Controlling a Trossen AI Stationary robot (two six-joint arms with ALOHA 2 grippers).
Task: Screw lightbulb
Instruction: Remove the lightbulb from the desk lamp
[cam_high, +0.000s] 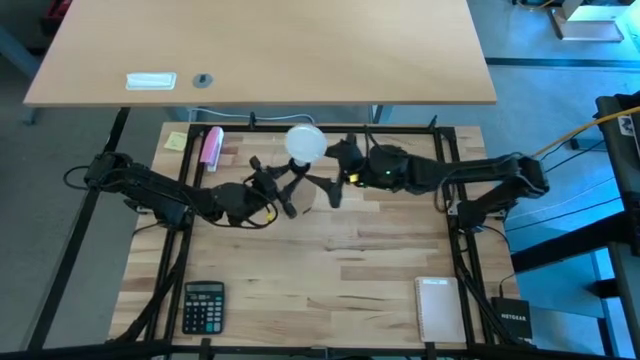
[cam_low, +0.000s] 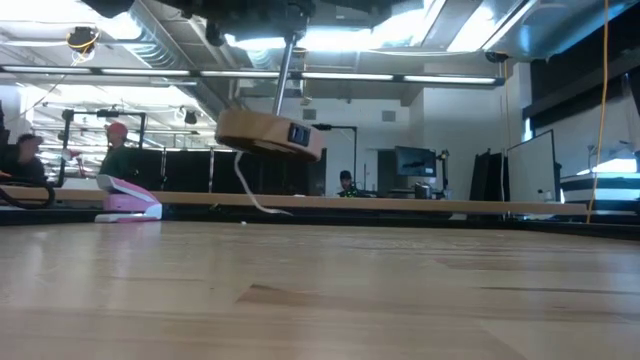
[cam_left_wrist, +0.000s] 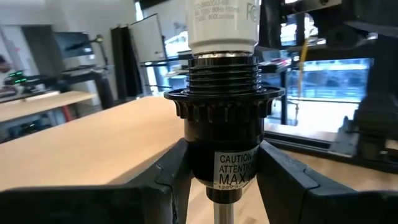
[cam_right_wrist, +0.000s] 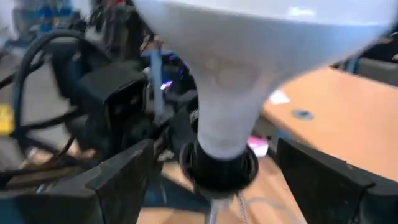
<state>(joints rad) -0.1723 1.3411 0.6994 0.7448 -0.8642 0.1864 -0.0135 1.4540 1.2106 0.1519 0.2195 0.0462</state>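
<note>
left pincer (cam_left_wrist: 214, 180) clamps the socket (cam_left_wrist: 221, 140) as the released right pincer (cam_right_wrist: 214, 171) must regrip the part-threaded lightbulb (cam_high: 305, 143).

Lightbulb (cam_high: 305, 142) in socket (cam_left_wrist: 222, 134), between left end effector (cam_high: 283, 185) and right end effector (cam_high: 322, 172).

A calculator (cam_high: 204, 305), a notebook (cam_high: 437, 310), a pink stapler (cam_high: 211, 146) and a yellow note (cam_high: 176, 141) lie apart on the table (cam_high: 330, 260).
</note>
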